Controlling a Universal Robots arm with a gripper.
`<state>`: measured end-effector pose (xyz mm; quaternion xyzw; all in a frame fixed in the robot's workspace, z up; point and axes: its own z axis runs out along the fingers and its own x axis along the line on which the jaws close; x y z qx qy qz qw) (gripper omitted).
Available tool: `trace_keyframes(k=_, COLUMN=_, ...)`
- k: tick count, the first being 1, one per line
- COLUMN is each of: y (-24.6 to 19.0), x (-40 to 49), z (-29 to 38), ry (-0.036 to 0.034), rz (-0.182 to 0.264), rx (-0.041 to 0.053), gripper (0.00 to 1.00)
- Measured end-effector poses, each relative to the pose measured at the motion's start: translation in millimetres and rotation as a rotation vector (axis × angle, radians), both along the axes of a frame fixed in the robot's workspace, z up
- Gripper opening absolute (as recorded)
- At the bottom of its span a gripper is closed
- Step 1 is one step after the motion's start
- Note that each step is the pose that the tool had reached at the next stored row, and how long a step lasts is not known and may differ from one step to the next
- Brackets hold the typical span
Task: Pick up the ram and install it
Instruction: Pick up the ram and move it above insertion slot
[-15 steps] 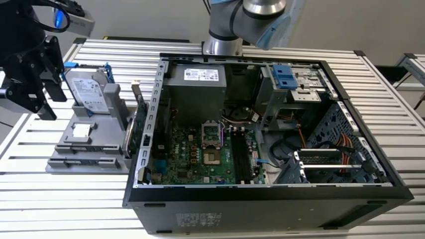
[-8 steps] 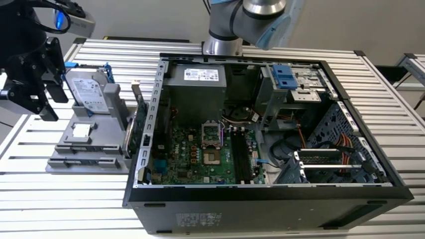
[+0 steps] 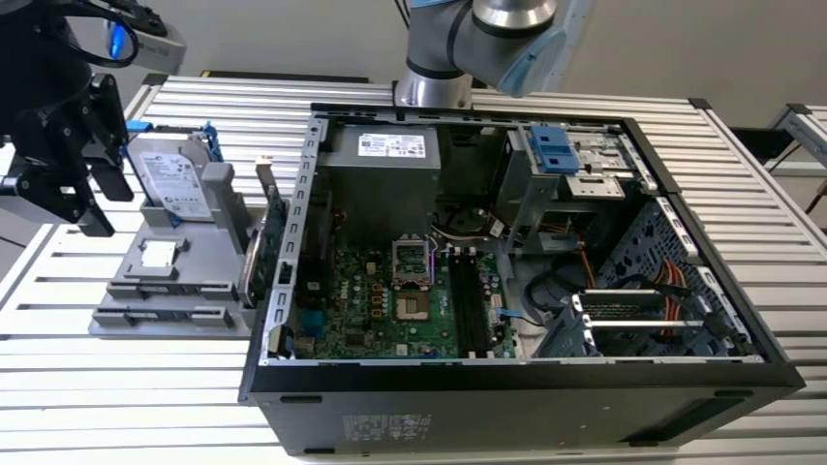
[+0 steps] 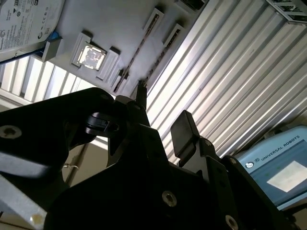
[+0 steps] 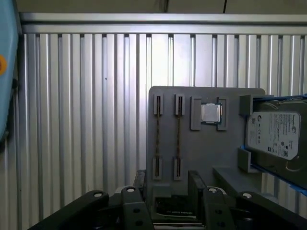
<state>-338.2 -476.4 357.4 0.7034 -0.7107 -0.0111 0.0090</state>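
A grey holder [image 3: 168, 291] sat on the slatted metal surface [image 3: 130, 387] at the exterior view's left, just beside an open computer case [image 3: 517, 387]. In the holder, a silver hard drive [image 3: 174, 179] with blue rails leaned at the far end. A small square processor chip [image 3: 157, 254] lay in a pocket in the middle. A green card [image 3: 259, 257] stood on edge along the side nearest the case.

A ram [image 5: 178, 136] stick stood on edge in each of the 2 long slots of the holder. In the second wrist view [image 4: 138, 50] each showed as a thin brownish line.

Inside the case lay a green motherboard [image 3: 368, 300] with long black slots [image 3: 468, 300] at its right. There was a grey power supply [image 3: 375, 184] at the far side, a blue drive bracket [image 3: 553, 150], and bundles of cables [image 3: 621, 281].

The black gripper [image 3: 101, 199] hung over the surface at the exterior view's far left, beside the hard drive. In both wrist views the gripper [image 5: 168, 179] [image 4: 163, 103] had its fingers [image 5: 195, 184] set moderately wide apart, with nothing between them. They were clear of the ram.
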Motion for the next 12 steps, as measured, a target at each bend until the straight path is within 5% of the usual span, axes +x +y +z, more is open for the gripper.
trace_keyframes(k=12, y=0.1, x=-0.1, z=-1.5, ry=0.0, rz=0.0, rx=0.0001, gripper=1.0)
